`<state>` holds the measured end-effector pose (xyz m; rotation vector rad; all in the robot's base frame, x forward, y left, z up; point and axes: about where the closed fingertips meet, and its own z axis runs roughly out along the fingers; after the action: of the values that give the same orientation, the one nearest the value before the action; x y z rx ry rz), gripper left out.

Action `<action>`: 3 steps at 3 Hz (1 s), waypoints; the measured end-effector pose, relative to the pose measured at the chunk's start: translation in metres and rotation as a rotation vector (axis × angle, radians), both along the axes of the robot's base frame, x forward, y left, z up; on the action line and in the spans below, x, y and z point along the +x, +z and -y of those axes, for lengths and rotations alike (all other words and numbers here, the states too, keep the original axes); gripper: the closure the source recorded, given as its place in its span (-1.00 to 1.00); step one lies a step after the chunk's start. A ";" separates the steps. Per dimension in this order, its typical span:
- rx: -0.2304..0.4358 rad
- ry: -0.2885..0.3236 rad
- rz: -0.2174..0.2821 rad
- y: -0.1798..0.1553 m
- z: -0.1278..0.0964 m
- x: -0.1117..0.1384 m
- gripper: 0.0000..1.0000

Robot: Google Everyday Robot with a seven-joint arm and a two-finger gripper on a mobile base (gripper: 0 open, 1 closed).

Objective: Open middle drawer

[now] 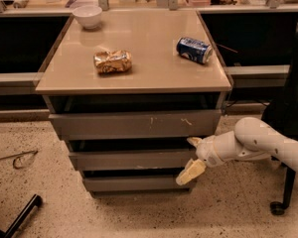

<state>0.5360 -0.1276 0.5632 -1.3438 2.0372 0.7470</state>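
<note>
- Bracketing the 3 o'clock end of the middle drawer (pixel 131 159): fingers (pixel 190 171) set apart, one tip near the front's upper lip, the longer one hanging past its lower edge; contact with the panel not discernible.
- Gripper (pixel 192 156): low at 4 o'clock from the cabinet's centre, wrist to its 3 o'clock; likely spread this way because the front has no handle and must be caught by an edge.
- Arm (pixel 268 144): white, reaching in level from 3 o'clock; probably kept to the side so the drawer's outward path stays free.
- Middle drawer: plain grey front, second of three, appearing shut; dark gap above it, the probable purchase for the upper tip.
- Top drawer (pixel 136 124): taller grey front with white scratch marks, at 12 o'clock from the target.
- Bottom drawer (pixel 134 183): narrowest front, at 6 o'clock from the target.
- Cabinet top (pixel 154 78): carrying a white bowl (pixel 87 16) at 11 o'clock, a crumpled snack bag (pixel 112 61) near centre, a blue can (pixel 194 50) on its side at 2 o'clock; all well apart from the gripper.
</note>
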 end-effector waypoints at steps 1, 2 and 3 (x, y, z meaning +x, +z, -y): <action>0.001 0.001 0.000 -0.001 -0.001 0.000 -1.00; 0.009 -0.006 -0.011 -0.046 -0.011 -0.003 -1.00; 0.004 -0.035 -0.036 -0.113 -0.025 -0.003 -1.00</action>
<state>0.5330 -0.1030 0.4500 -1.2982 2.0805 0.7650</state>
